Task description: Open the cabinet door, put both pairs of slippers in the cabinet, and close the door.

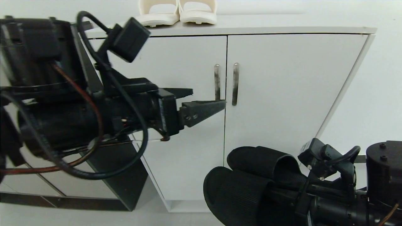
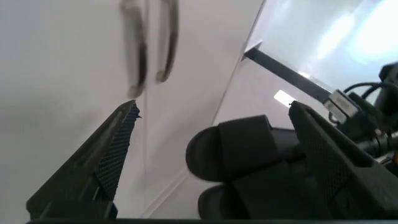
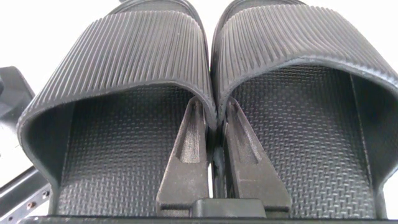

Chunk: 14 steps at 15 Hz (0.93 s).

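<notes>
White floor-standing cabinet (image 1: pixel 282 94) shut | left gripper (image 1: pixel 209 96) nearer, fingers wide, tips just beside left door's upright steel handle (image 1: pixel 217 80), lower end | right gripper (image 3: pixel 213 109) fingers narrow, clamping black ribbed slippers (image 1: pixel 248 182) low before right door

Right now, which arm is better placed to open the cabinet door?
Left. The left gripper is open at the left door's handle on the closed cabinet. The right gripper is clamped on the black slippers, so it isn't free.
</notes>
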### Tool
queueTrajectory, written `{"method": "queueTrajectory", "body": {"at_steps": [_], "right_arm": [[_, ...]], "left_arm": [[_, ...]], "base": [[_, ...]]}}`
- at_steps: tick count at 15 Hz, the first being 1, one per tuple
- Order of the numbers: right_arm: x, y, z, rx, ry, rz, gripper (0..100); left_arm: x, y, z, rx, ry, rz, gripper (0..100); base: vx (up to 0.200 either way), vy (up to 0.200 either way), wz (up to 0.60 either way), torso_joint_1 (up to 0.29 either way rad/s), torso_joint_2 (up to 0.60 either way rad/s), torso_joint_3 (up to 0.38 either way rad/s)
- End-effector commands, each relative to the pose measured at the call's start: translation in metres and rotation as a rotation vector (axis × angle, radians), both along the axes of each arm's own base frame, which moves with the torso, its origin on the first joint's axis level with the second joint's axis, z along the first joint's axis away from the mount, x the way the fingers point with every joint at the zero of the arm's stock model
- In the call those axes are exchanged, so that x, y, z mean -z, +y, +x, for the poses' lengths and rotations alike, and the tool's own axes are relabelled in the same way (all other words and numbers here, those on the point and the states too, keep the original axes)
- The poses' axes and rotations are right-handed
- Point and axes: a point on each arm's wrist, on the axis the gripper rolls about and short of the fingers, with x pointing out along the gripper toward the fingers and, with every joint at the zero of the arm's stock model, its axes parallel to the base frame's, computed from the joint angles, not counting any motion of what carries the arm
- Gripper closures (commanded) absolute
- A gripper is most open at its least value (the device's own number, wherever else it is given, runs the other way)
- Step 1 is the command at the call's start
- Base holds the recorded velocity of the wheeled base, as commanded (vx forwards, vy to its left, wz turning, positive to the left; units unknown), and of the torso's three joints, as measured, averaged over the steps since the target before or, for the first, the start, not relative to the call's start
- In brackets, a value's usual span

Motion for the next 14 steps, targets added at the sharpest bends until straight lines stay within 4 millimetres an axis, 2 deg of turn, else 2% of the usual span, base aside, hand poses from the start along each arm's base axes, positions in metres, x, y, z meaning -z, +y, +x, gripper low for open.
{"method": "queueTrajectory", "body": {"at_steps": [1, 5, 9, 14], "right_arm": [[0.001, 0.0, 0.0, -0.001, 0.004, -0.004, 100], [0.005, 0.0, 0.0, -0.002, 0.015, -0.015, 100], [0.01, 0.002, 0.002, -0.002, 0.029, -0.032, 100], [0.01, 0.002, 0.001, -0.003, 0.027, -0.033, 100]], "left_arm": [[0.005, -0.034, 0.018, 0.087, 0.045, -0.002, 0], [-0.003, -0.05, 0.029, 0.23, 0.134, -0.083, 0], [-0.001, -0.067, 0.046, 0.186, 0.124, -0.085, 0], [-0.008, -0.065, 0.049, 0.12, 0.071, -0.1, 0]], "base": [[0.0, 0.0, 0.0, 0.0, 0.0, 0.0], [0.0, 0.0, 0.0, 0.0, 0.0, 0.0], [0.0, 0.0, 0.0, 0.0, 0.0, 0.0], [0.0, 0.0, 0.0, 0.0, 0.0, 0.0]]}}
